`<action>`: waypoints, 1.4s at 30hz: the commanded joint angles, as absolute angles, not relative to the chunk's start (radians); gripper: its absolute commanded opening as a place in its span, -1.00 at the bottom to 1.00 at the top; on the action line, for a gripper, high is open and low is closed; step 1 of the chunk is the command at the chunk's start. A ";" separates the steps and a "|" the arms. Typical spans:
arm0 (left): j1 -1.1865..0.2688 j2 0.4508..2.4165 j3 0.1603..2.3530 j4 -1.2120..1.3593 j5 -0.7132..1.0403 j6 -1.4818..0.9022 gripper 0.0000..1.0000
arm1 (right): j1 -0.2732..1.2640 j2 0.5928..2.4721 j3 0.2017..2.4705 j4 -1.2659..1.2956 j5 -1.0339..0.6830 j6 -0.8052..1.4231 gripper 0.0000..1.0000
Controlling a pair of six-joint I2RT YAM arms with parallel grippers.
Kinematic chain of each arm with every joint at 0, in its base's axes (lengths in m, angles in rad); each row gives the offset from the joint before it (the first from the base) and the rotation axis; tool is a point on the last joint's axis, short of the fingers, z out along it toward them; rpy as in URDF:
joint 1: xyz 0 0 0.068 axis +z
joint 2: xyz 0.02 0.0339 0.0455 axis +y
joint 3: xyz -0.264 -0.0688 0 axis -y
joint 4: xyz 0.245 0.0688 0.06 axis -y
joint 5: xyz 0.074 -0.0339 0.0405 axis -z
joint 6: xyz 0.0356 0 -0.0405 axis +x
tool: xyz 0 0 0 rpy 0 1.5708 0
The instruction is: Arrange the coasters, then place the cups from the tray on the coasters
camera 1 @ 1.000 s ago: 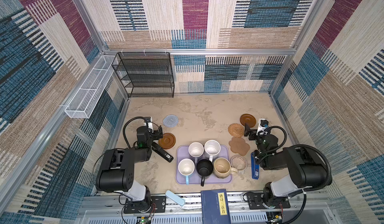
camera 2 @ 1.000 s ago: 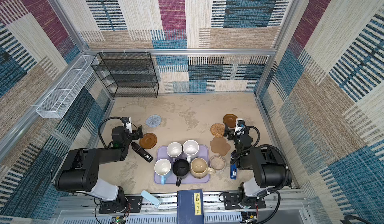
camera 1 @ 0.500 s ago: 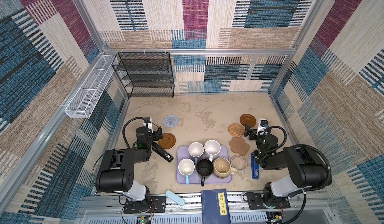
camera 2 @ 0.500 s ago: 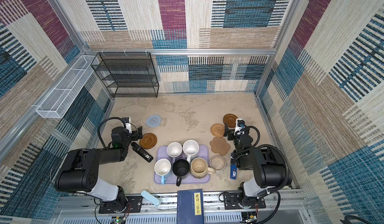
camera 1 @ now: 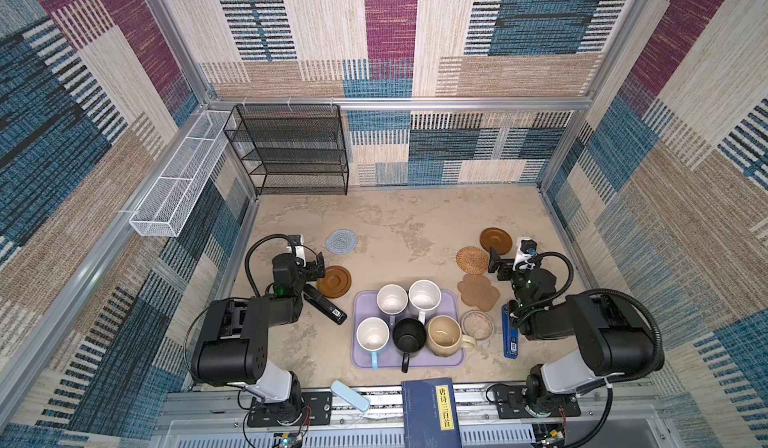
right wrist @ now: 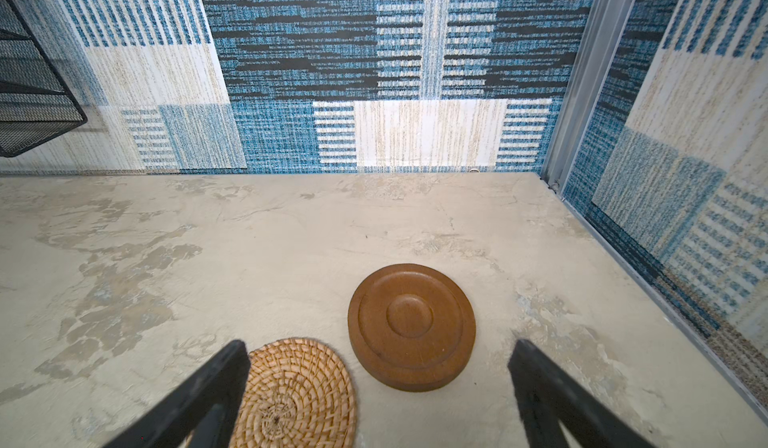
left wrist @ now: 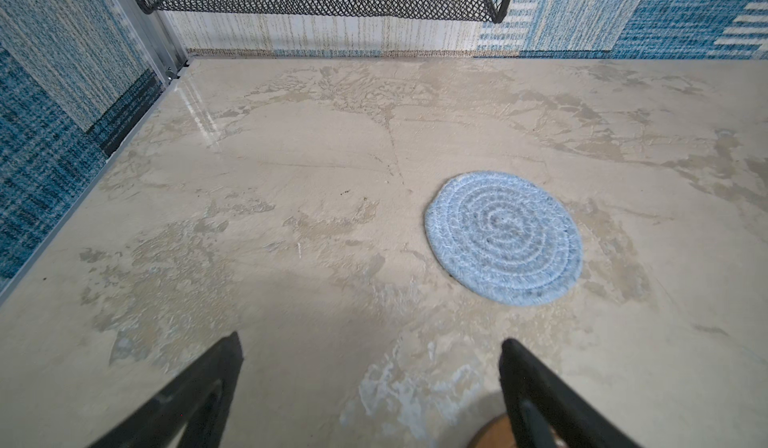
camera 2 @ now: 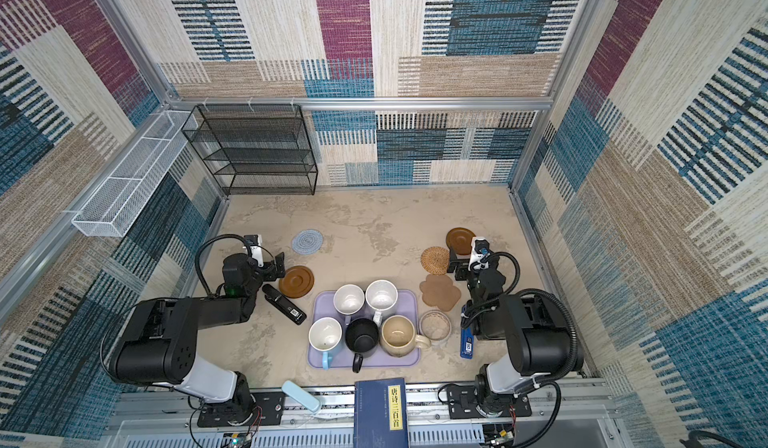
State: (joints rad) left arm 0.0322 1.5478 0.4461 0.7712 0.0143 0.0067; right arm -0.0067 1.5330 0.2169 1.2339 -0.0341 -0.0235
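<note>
left gripper (camera 1: 319,265) hung low, jaws wide apart and empty, just beside a wooden disc (camera 1: 333,281), with the crocheted coaster (left wrist: 503,237) lying ahead of it; five cups (camera 1: 409,334) crowded the lilac tray (camera 1: 440,360) at centre, none yet on a mat; the rattan coaster (right wrist: 297,392), paw-shaped cork (camera 1: 478,292) and second wooden disc (right wrist: 411,325) lay loose at right, near the right gripper (camera 1: 496,264), likewise spread and empty; each arm seemed posted by its nearest coasters, arranging apparently not begun.

Beige tabletop (camera 1: 395,225) w/ lilac tray (camera 1: 360,358), 5 coasters (camera 1: 341,241), dish (camera 1: 476,324), mesh rack (camera 1: 291,151).
</note>
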 commanded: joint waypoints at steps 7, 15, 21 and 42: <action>0.034 1.542 0.445 0.785 0.028 0.013 0.97 | -0.006 1.532 0.227 1.252 -0.037 -0.030 1.00; 0.033 1.542 0.445 0.785 0.029 0.014 0.97 | -0.006 1.531 0.225 1.255 -0.039 -0.029 1.00; 0.034 1.542 0.443 0.787 0.037 0.015 0.97 | -0.006 1.529 0.220 1.260 -0.037 -0.028 1.00; 0.032 1.069 0.517 0.313 0.185 -0.525 0.97 | -0.006 1.057 0.477 0.492 -0.248 0.218 0.99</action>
